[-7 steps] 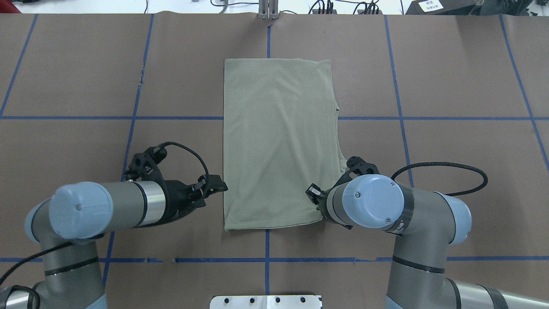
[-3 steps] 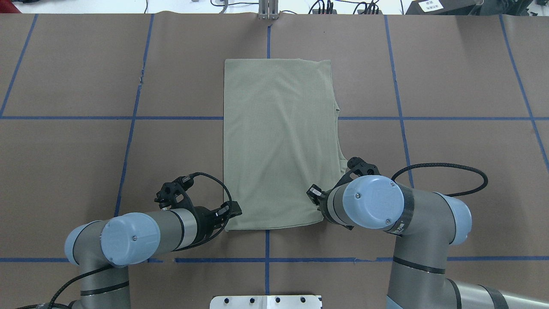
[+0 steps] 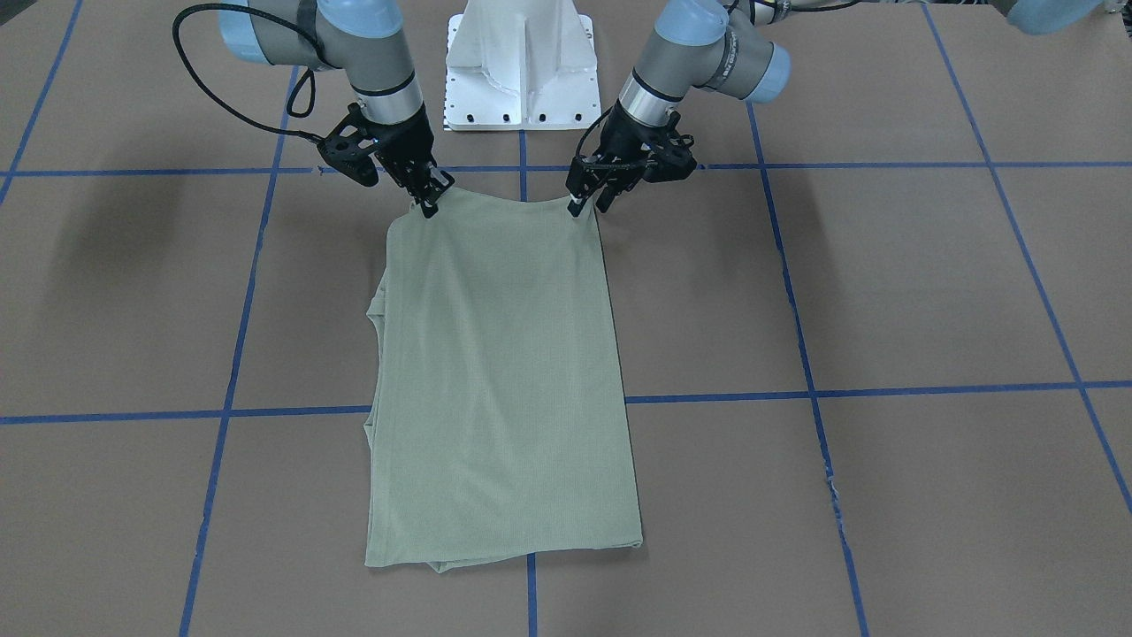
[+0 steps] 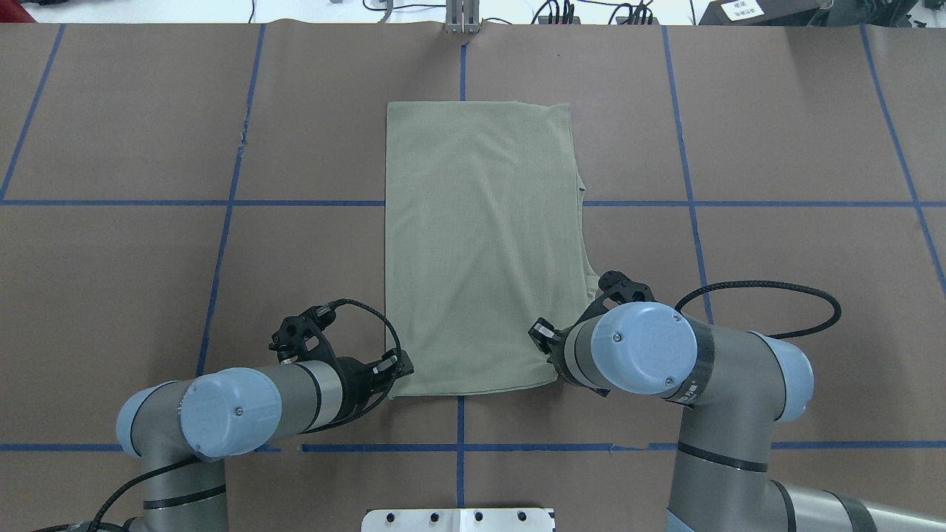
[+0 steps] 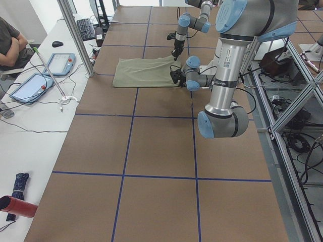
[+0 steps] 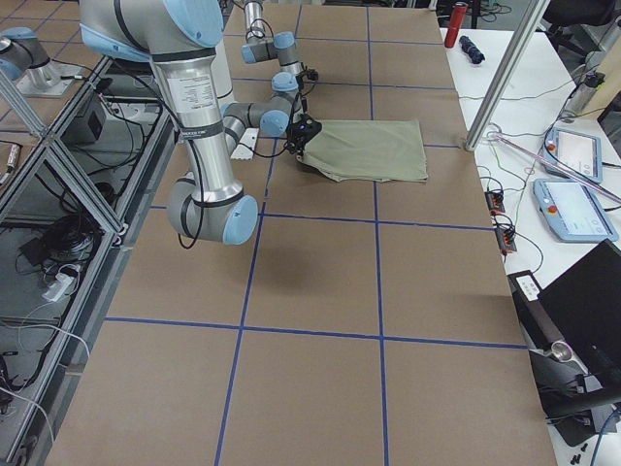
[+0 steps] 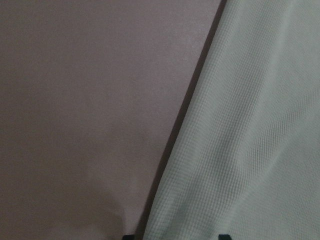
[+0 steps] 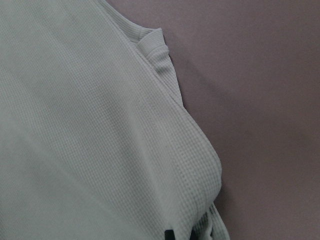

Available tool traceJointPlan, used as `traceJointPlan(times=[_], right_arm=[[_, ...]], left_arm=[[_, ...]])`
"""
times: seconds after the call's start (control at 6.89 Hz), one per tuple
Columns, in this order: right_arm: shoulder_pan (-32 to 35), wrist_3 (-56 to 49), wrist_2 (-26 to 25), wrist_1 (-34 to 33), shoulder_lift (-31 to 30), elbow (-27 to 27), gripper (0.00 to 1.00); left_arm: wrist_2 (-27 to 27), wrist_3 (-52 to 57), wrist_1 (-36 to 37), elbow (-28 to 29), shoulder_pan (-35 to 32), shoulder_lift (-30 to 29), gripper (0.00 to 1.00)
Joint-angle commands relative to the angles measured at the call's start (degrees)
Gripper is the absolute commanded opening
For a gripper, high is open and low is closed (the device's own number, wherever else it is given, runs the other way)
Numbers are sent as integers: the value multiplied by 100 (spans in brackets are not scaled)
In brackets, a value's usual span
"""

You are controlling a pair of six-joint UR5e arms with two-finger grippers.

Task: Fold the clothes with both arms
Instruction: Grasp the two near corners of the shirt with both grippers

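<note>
Moved nearer the robot's edge this last second, the left gripper (image 4: 401,367) sits at a corner of the shirt (image 4: 480,244), centred on the worktop (image 4: 148,295). From the front, its fingers (image 3: 576,203) straddle the hem, spread; the right gripper (image 3: 431,205) pinches the other corner.

Overhead and front cameras face each other across the shirt (image 4: 480,244).
</note>
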Motion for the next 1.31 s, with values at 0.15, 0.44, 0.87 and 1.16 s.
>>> traceJointPlan(times=[0.15,0.44,0.87,1.16], right_arm=[[0,0,3,2,-5,1,0],[0,9,3,-7,-5,62,0],[0,9,3,-7,-5,89,0],[0,9,3,-7,-14,89,0]], left_arm=[[0,-46,9,-6,12,20,0],[-17,-46,385,-163,12,3,0],[-17,-28,561,-330,12,20,50],[-17,-46,703,-401,38,38,49]])
